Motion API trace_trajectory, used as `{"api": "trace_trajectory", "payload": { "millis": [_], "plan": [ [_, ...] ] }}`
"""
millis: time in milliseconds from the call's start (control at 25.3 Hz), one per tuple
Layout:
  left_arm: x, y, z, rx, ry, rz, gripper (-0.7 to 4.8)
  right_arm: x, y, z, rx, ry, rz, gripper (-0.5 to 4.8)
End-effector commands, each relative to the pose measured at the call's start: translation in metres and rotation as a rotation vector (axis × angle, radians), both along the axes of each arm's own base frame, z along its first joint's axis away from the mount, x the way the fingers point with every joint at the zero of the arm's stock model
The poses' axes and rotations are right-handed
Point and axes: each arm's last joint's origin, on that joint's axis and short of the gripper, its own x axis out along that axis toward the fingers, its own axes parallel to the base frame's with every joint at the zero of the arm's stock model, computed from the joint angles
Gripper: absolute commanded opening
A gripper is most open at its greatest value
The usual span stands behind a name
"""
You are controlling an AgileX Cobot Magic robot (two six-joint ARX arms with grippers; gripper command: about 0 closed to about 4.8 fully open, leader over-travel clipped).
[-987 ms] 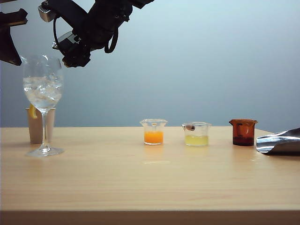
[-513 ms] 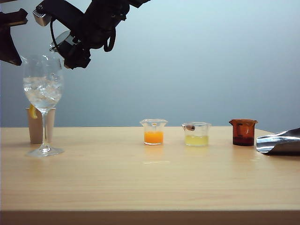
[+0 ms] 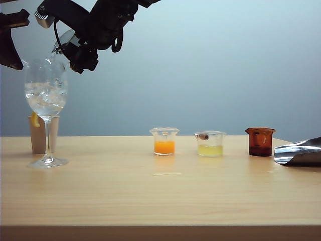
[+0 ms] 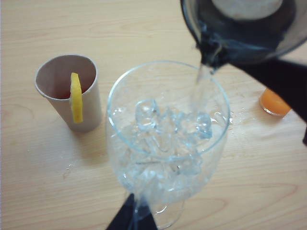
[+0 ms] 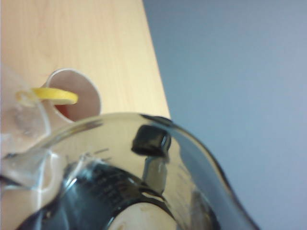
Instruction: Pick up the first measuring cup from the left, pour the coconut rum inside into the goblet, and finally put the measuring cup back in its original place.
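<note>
Measuring cup: the first measuring cup point(image 3: 64, 39) is smoky, translucent, with a flared rim; it sits tipped in the upper left of the exterior frame, lip just above the goblet's rim.
Rum: the coconut rum point(image 4: 200, 84) falls as a thin clear stream from the lip into the bowl.
Goblet: the goblet point(image 3: 46, 100) stands tall at left on the counter point(image 3: 165, 196), ice in its bowl.
Right gripper: the right gripper point(image 3: 75, 47) has its fingers clamped on the cup.
Left gripper: the left gripper point(image 3: 10, 37) hangs at the upper left edge; its fingers are shut on nothing.
Change: the cup is tipped further than a second ago and nearer the goblet's rim.
Other cups: the orange cup point(image 3: 164, 141), yellow cup point(image 3: 210, 143) and amber cup point(image 3: 260, 141) are unmoved.
</note>
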Motion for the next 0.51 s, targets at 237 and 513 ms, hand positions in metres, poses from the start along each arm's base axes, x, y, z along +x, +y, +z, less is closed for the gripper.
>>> {"api": "trace_trajectory", "payload": {
  "millis": [237,513],
  "plan": [
    [0.0000,-0.0001,0.0025,0.002,-0.013,-0.002,-0.04,-0.0013,-0.0006,0.0130,0.011,-0.074,0.002,1.43],
    [0.0000,-0.0001,0.0025,0.002,-0.013,-0.002,-0.04,-0.0013,-0.0006,0.0136,-0.014,-0.105,0.010,1.43]
  ]
}}
